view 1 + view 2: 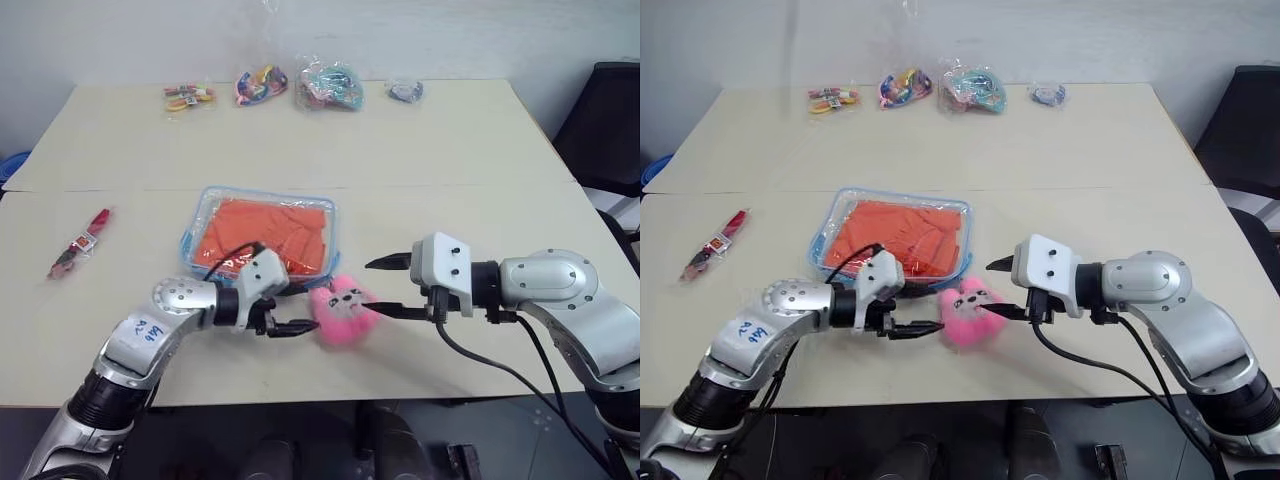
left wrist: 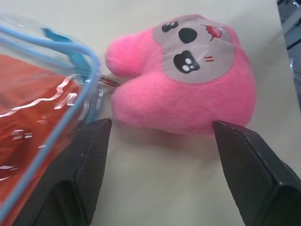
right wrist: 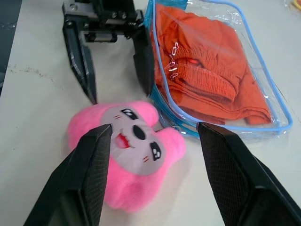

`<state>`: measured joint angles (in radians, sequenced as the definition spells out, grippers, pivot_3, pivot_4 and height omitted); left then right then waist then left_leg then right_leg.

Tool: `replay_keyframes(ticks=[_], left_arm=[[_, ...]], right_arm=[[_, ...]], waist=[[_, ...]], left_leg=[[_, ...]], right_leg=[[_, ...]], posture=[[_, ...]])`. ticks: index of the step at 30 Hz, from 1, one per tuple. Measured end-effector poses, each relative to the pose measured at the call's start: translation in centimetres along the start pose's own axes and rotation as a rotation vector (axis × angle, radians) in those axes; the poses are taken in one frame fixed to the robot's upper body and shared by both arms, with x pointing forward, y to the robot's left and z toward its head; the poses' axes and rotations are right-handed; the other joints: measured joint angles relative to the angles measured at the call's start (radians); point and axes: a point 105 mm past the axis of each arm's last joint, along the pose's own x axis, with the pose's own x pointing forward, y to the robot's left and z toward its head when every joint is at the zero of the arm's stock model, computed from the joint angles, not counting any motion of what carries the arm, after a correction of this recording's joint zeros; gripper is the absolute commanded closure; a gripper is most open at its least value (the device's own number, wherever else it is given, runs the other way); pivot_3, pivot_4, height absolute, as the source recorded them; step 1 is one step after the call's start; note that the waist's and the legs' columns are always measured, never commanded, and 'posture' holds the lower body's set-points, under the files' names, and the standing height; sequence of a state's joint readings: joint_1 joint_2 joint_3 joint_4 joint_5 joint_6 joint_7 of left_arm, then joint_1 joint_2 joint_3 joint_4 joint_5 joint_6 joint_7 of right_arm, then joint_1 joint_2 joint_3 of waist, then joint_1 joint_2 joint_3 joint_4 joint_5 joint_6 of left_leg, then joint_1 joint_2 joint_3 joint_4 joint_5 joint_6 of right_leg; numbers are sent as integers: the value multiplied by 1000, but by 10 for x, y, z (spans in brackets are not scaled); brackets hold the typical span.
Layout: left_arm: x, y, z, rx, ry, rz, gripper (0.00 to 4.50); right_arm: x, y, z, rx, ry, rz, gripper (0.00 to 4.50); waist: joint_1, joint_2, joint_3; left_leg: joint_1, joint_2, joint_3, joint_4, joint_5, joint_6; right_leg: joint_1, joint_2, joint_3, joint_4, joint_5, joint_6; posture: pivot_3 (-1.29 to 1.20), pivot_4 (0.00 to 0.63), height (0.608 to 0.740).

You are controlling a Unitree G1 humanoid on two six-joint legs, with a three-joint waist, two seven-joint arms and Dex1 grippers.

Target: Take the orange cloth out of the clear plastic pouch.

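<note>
Orange cloth (image 1: 262,232) inside clear plastic pouch (image 1: 327,212)

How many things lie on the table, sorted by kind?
Clear plastic pouch holding the orange cloth: 1
Pink plush toy: 1
Small clear bags of colourful items along the far edge: 4
Red packet near the table's left edge: 1
Total: 7, or 8 with the cloth counted apart.
</note>
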<state>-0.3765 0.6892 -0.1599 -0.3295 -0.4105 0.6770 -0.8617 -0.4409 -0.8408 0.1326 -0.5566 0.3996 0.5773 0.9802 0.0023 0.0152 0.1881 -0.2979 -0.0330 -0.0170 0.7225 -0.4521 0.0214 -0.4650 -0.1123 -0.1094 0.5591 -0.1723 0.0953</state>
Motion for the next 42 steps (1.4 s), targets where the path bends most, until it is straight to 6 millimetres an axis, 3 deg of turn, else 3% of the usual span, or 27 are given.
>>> replay_keyframes(ticks=[3,7,14,18,27,30,35,39,42], left_arm=[[-13,3,11,11,-45,-4,865],[-20,-9,25,56,-86,-97,865],[10,-30,19,78,-30,-270,865],[27,-26,16,76,-23,-282,865],[42,-20,14,127,-19,-253,865],[43,-14,13,149,-10,-223,1448],[43,-10,13,177,-20,-199,3088],[26,-7,11,167,-12,-192,4327],[11,-4,8,151,11,-171,4456]], right_arm=[[0,0,-1,4,1,-7,1548],[0,5,-3,19,3,-3,1548],[-4,4,2,13,-3,-16,1548],[-11,6,7,7,-5,-2,1548],[-18,23,9,42,-18,73,1548],[-18,23,10,43,-26,71,1516],[-18,22,11,41,-27,61,1516],[-16,8,2,8,5,2,1516],[-7,-12,-12,-47,50,-80,1516]], waist=[[1,0,0],[2,0,0],[2,0,0],[6,0,0],[24,0,0],[24,0,0],[23,0,0],[21,0,0],[15,0,0]], left_leg=[[0,0,0,0,0,0],[0,-1,0,0,0,0],[0,-1,1,0,0,0],[0,-1,1,1,0,0],[0,-2,1,2,0,1],[0,-2,1,2,0,1],[0,-2,1,2,0,1],[0,-1,1,1,0,1],[0,-1,1,1,0,1]], right_leg=[[0,0,0,0,0,0],[0,-1,-1,0,0,0],[0,0,0,0,0,0],[0,0,0,0,0,0],[1,-1,0,0,1,1],[1,-1,1,0,1,1],[1,-1,0,0,1,1],[1,-1,1,0,1,1],[0,0,1,0,1,1]], posture=[[0,150,740],[0,150,740],[0,150,740],[0,150,740],[0,150,740],[0,150,740],[0,150,740],[0,150,740],[0,150,740]])
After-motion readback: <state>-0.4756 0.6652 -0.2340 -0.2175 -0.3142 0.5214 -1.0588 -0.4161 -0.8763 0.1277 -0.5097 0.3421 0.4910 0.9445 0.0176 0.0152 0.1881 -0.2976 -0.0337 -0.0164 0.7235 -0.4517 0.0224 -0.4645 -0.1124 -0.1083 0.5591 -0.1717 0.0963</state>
